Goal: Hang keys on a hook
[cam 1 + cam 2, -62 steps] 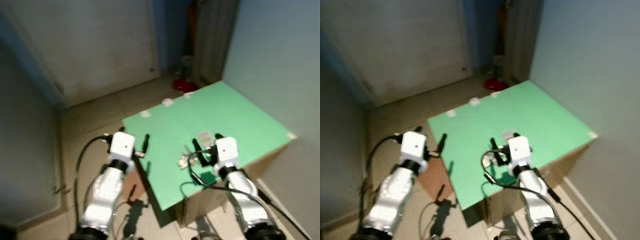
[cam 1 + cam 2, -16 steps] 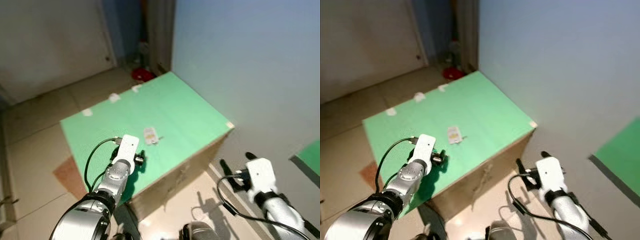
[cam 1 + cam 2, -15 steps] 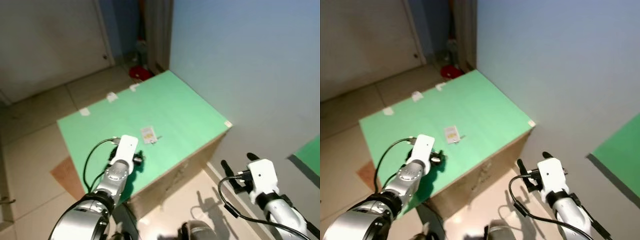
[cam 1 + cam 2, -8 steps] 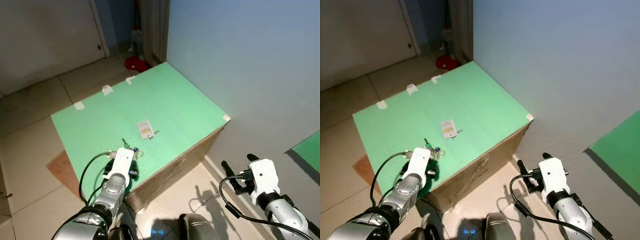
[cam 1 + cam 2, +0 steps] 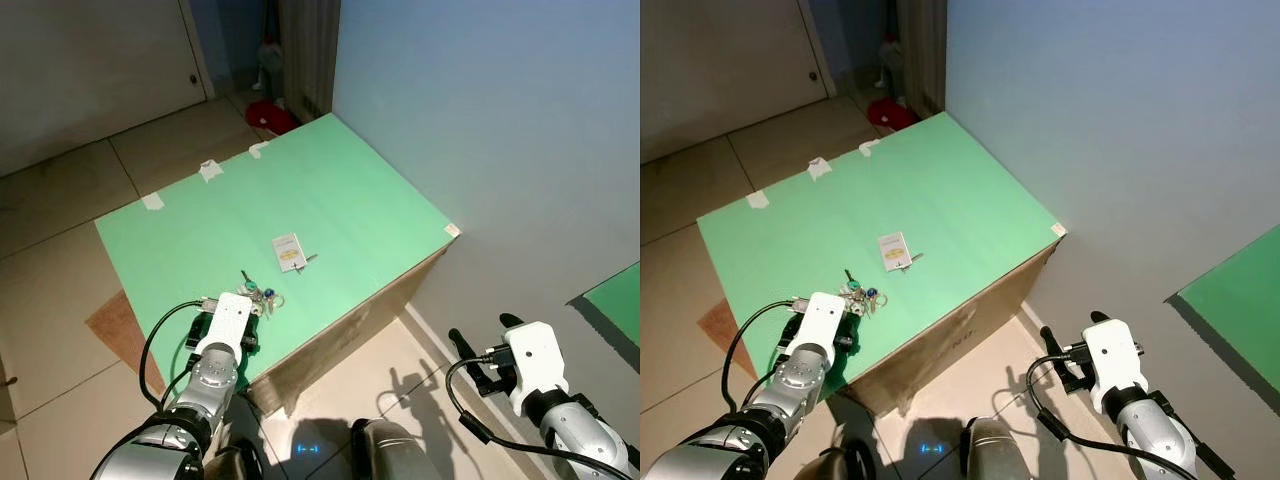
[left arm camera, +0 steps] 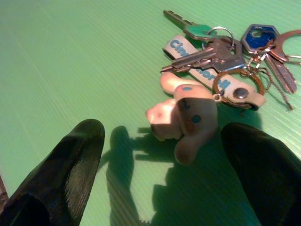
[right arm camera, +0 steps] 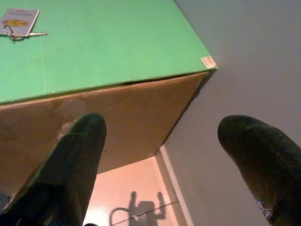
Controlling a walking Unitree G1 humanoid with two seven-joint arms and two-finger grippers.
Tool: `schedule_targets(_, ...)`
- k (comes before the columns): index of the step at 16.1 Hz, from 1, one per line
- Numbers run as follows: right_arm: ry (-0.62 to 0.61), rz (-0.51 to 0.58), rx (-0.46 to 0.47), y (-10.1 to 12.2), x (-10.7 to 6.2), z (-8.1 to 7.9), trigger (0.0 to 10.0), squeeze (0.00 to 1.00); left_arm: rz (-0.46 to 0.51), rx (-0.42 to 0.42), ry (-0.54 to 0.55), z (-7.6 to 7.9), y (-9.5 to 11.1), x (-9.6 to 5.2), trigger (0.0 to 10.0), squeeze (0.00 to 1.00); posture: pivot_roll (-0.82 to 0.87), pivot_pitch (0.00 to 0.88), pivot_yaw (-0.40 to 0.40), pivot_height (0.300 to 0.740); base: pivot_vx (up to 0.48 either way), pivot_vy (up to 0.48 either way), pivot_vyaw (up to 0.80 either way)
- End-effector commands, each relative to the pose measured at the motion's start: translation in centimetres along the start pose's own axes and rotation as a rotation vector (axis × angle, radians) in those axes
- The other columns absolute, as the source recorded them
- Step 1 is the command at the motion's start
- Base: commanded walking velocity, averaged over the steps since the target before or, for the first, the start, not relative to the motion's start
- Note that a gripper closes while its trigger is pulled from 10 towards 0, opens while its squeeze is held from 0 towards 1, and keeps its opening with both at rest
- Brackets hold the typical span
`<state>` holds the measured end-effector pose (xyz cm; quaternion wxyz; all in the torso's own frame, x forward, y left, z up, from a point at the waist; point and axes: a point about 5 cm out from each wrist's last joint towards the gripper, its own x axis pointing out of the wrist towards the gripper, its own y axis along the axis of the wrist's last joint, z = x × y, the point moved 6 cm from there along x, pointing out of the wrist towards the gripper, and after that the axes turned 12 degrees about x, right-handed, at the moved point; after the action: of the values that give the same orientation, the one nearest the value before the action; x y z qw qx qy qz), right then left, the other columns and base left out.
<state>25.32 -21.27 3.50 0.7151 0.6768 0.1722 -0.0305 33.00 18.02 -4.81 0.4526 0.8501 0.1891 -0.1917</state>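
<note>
Just short of key bunch (image 6: pixel 221 70) on green bench (image 5: pixel 350 200), left gripper (image 6: pixel 164 155), jaws wide. Beside cardboard box (image 7: pixel 108 117), right gripper (image 7: pixel 160 155), jaws spread, empty.

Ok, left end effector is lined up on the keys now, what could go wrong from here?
The keys lie spread flat on the green box top, so the open left end effector may pinch just the plush charm and leave the bunch dangling loose. They also sit near the box's front edge, so a nudge might slide them off. The tag nearby could be snagged.
</note>
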Motion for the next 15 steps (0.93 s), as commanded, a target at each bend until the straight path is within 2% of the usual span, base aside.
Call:
schedule_targets(1,-0.009,-0.016,0.006,-0.2,-0.5,0.3,10.0,0.00,-0.019,0.012,0.002,0.0,-0.8,-0.2,10.0,0.00,-0.42,0.245,-0.007,0.740,0.000,0.000,0.00)
schedule_targets(6,-0.022,-0.022,-0.003,-0.1,-1.9,0.7,10.0,0.00,-0.016,0.040,-0.004,-0.1,-0.6,0.0,10.0,0.00,-0.46,0.264,-0.024,0.740,0.000,0.000,0.00)
schedule_targets(8,-0.032,-0.035,-0.003,-0.5,-2.5,0.9,10.0,0.00,-0.005,0.061,0.008,-0.6,-0.3,0.1,10.0,0.00,-0.47,0.267,-0.020,0.740,0.000,0.000,0.00)
schedule_targets(12,-0.031,-0.043,0.008,-0.8,-2.6,0.3,10.0,0.00,-0.005,0.080,-0.003,-1.1,-0.2,0.3,10.0,0.00,-0.46,0.271,-0.011,0.740,0.000,0.000,0.00)
schedule_targets(13,-0.031,-0.043,0.009,-0.8,-2.6,0.3,10.0,0.00,-0.014,0.071,-0.004,-1.2,-0.4,0.3,4.0,0.00,-0.47,0.272,-0.010,0.740,0.000,0.000,0.00)
schedule_targets(14,-0.032,-0.044,0.009,-0.8,-2.6,0.3,10.0,0.00,-0.024,0.055,-0.008,-1.4,-0.8,0.3,0.0,0.00,-0.47,0.273,-0.012,0.740,0.000,0.000,0.00)
schedule_targets(15,-0.036,-0.047,0.007,-0.9,-2.8,0.4,10.0,0.00,-0.050,0.024,-0.014,-1.6,-1.4,0.3,0.0,0.00,-0.48,0.272,-0.014,0.740,0.000,0.000,0.00)
